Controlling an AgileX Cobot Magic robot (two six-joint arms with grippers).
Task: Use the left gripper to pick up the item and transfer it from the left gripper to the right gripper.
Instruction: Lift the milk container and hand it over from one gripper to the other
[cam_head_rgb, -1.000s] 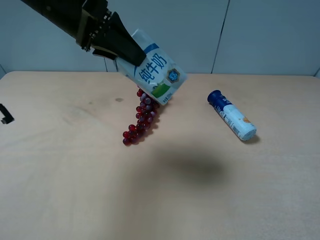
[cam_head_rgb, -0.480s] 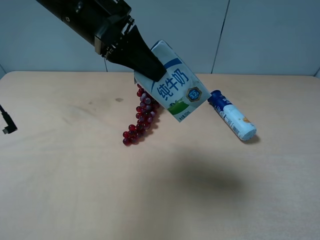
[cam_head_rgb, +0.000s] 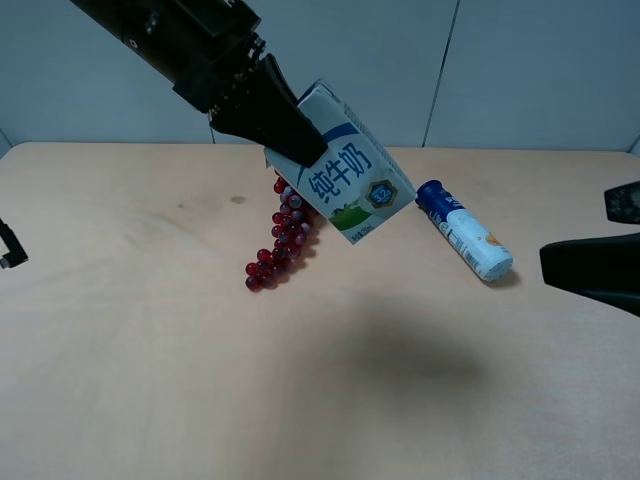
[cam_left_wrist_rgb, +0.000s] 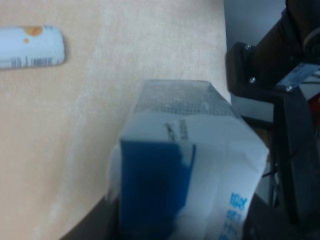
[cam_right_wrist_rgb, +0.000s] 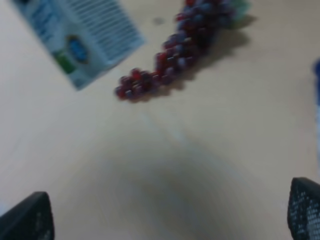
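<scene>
The lower half of the high view is bare tan table (cam_head_rgb: 150, 380), smooth and matte, with a soft dark shadow (cam_head_rgb: 400, 345) at its middle; this is the widest open room. At the right edge the right gripper (cam_head_rgb: 575, 232) enters, its two black fingers spread wide with nothing between them. Further back, a red grape bunch (cam_head_rgb: 285, 235) of glossy round beads lies left of centre. A white-and-blue cylindrical tube (cam_head_rgb: 465, 230) lies right of centre, near the right gripper and apart from the grapes. Above the grapes' far end, the milk carton (cam_head_rgb: 350, 180) hangs tilted off the table, gable top up-left. The left gripper (cam_head_rgb: 295, 135) reaches down from the upper left, its black fingers clamped on that gable end. The carton's base corner comes close to the tube's blue cap. Behind the table's far edge stands a pale grey wall (cam_head_rgb: 520, 70).
</scene>
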